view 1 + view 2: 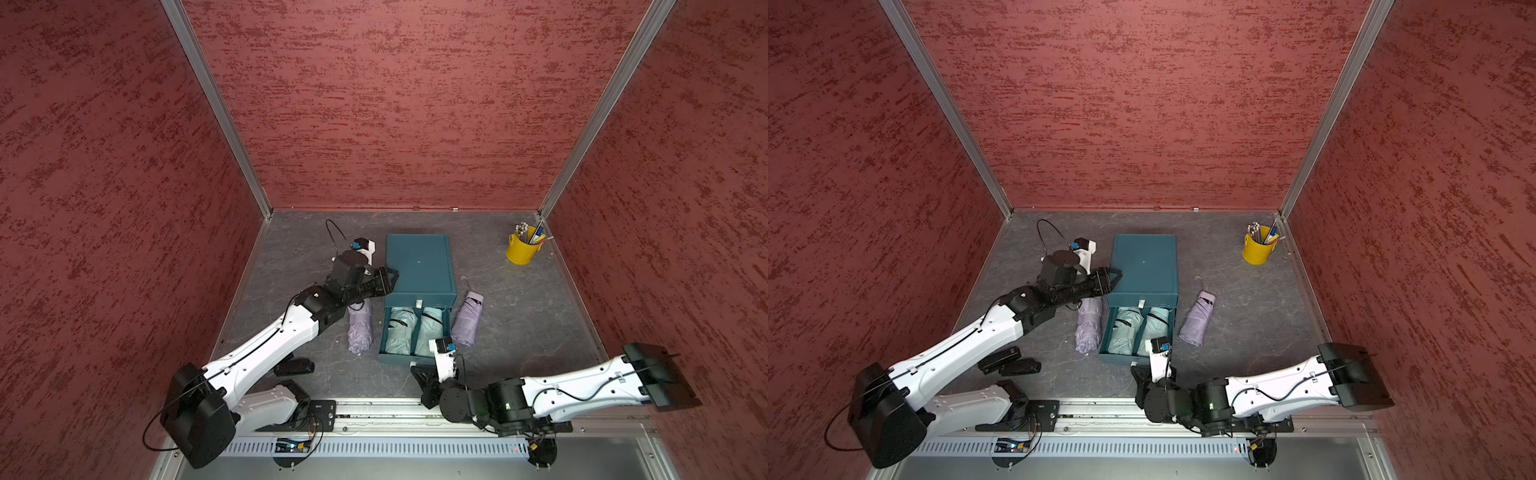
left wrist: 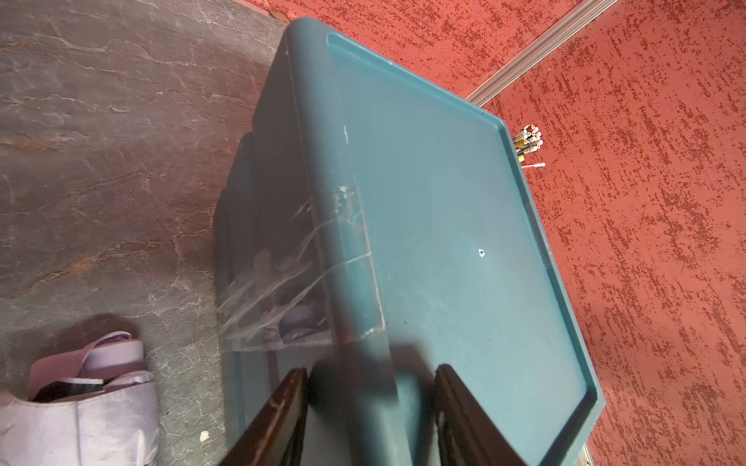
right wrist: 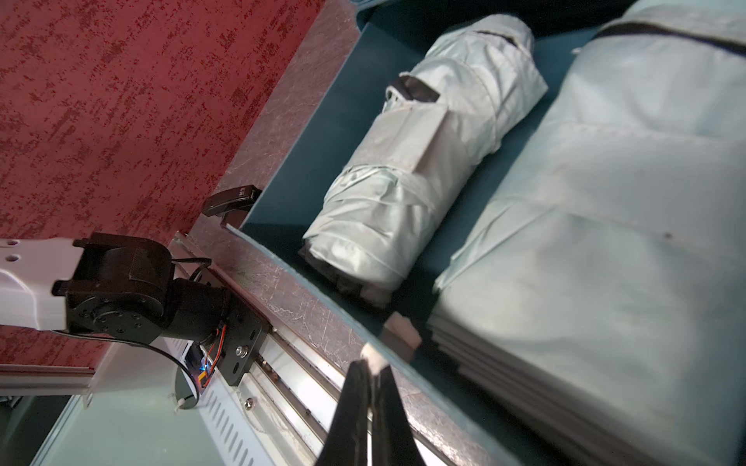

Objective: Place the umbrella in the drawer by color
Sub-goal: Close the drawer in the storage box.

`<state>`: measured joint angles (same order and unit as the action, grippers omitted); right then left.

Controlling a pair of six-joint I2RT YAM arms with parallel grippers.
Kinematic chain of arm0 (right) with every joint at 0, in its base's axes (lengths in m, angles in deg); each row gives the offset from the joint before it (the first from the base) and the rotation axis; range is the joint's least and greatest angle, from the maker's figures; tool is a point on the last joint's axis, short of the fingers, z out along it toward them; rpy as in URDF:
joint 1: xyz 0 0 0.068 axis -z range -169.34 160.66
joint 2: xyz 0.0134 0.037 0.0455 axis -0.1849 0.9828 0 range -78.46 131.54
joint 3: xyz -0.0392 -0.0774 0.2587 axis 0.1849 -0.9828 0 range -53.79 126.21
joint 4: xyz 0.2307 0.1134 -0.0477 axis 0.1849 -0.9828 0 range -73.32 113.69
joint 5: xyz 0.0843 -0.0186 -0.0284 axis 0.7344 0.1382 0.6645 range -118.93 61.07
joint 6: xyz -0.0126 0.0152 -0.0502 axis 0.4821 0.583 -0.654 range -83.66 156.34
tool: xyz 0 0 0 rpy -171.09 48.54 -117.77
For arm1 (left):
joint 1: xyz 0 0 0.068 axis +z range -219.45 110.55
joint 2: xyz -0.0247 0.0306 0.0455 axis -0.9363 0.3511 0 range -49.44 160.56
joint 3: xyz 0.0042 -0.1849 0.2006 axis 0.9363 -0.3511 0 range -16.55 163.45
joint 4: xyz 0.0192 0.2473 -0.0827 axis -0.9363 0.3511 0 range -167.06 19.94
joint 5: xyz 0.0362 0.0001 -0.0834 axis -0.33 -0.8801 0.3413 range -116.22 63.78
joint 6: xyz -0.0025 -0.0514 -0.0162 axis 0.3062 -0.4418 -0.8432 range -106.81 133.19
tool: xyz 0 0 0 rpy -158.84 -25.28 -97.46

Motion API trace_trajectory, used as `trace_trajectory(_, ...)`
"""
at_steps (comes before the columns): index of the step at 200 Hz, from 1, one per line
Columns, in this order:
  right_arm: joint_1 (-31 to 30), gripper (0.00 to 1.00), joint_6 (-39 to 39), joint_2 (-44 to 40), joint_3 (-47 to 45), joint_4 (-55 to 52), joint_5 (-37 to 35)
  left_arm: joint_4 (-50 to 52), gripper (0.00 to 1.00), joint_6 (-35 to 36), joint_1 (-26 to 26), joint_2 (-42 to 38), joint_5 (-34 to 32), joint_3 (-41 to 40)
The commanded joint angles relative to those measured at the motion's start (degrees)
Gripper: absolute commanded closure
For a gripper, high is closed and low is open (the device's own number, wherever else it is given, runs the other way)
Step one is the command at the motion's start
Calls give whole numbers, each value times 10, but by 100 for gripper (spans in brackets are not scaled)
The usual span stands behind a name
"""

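Right gripper (image 3: pixel 369 367) was pinched shut on the white tab (image 3: pixel 372 356) of the drawer (image 1: pixel 399 359). Left gripper (image 2: pixel 371 375) stood open astride the top edge of the cabinet (image 1: pixel 419 262). Two mint umbrellas (image 1: pixel 399 332) lay inside the drawer, and two lilac umbrellas (image 1: pixel 467 322) lay on the table (image 1: pixel 519 311) beside it. The drawer likely needed a straight, level slide with the cabinet braced.

The cabinet (image 1: pixel 419 266) and its open drawer (image 1: pixel 397 360) are teal. Inside lie the left mint umbrella (image 1: pixel 400 330) and the right mint umbrella (image 1: pixel 430 328), both pale with black straps. The left lilac umbrella (image 1: pixel 359 328) and the right lilac umbrella (image 1: pixel 467 320) flank the drawer. The far-right cup (image 1: pixel 521 251) is yellow. The table (image 1: pixel 519 324) is grey with pale veins, and the walls (image 1: pixel 415 104) are mottled red.
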<state>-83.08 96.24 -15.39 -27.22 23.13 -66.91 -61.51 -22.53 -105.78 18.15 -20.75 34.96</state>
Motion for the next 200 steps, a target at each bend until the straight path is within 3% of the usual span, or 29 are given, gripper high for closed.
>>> trace_trajectory(1,16,100,-24,15,0,61,-50,77,51,17,-9,21,-5,-27)
trace_trajectory(46,33,100,-18,27,-18,89,-104,94,53,32,-12,22,-9,-27)
trace_trajectory(77,59,70,-35,24,-23,112,-102,110,54,43,-18,23,-16,-20)
trace_trajectory(94,72,60,-37,19,-25,113,-103,119,55,48,-25,24,-25,-15)
trace_trajectory(121,103,53,-52,22,-31,140,-95,127,55,50,-38,26,-36,-12)
trace_trajectory(162,163,43,-127,74,-64,303,-55,129,55,48,-49,24,-43,-20)
trace_trajectory(200,206,42,-138,116,-60,351,-27,136,55,53,-50,17,-48,-26)
